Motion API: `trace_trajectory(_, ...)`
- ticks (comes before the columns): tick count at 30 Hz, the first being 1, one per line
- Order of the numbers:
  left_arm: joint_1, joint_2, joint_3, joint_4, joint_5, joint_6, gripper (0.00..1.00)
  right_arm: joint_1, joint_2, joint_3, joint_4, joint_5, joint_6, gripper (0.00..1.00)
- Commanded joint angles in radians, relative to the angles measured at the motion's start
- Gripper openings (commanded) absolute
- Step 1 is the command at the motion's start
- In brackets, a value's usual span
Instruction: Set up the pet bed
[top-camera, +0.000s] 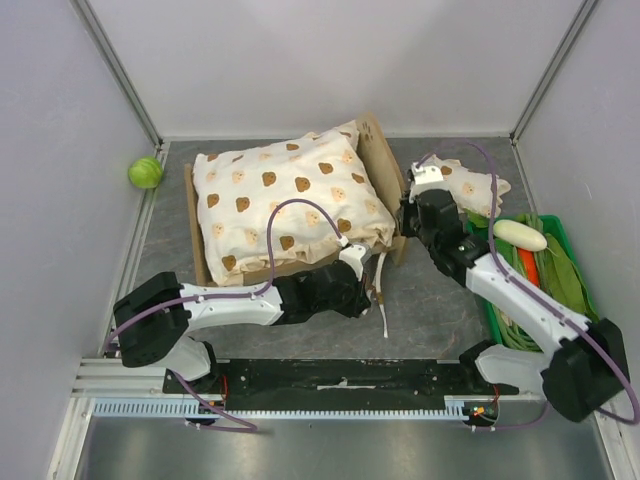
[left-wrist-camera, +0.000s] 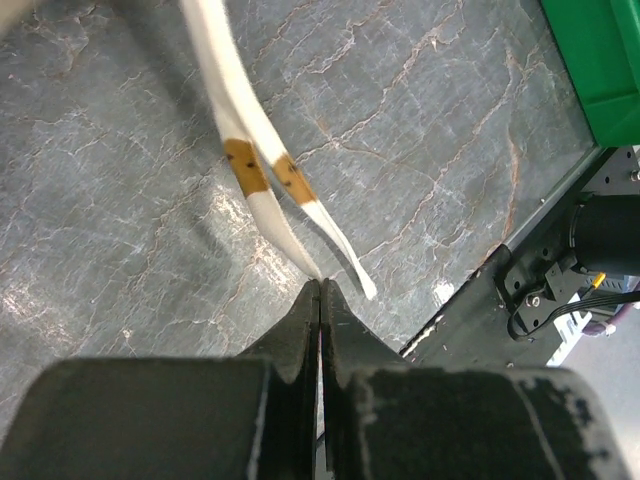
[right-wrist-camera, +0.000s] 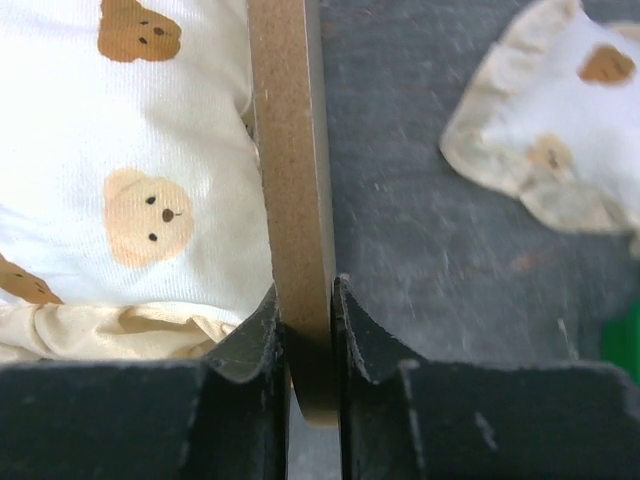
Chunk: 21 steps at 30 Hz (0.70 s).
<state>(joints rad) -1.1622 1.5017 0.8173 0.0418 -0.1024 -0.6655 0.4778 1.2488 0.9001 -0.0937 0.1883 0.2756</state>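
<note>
Jaws on right gripper (right-wrist-camera: 310, 300) clamped on the rounded top edge of the headboard of the light-wood pet bed (right-wrist-camera: 290, 150): smooth flat board, cut edge matte. Bed sits mid-table, slightly skewed, low side rail along its left. Puffy cream bear-print cushion (top-camera: 290, 200) fills the frame and bulges over it. Left gripper (left-wrist-camera: 320, 290) jaws pressed together at the bed's near right corner; 1 of 2 flat cream tie straps (left-wrist-camera: 250, 130) reaches its tips, pinch unclear. Frilled bear-print pillow (top-camera: 475, 185) lies right of the headboard on the grey marbled table (top-camera: 430, 300).
</note>
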Motion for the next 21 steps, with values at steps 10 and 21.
trace_trajectory(10,-0.005,-0.086,-0.061,0.032,-0.006,-0.017,0.02,0.432,-0.163,-0.124,-0.136,0.704,0.807,0.00)
trace_trajectory(21,-0.005,-0.182,-0.138,0.024,0.006,-0.031,0.02,0.398,-0.066,-0.081,-0.014,0.694,0.702,0.00)
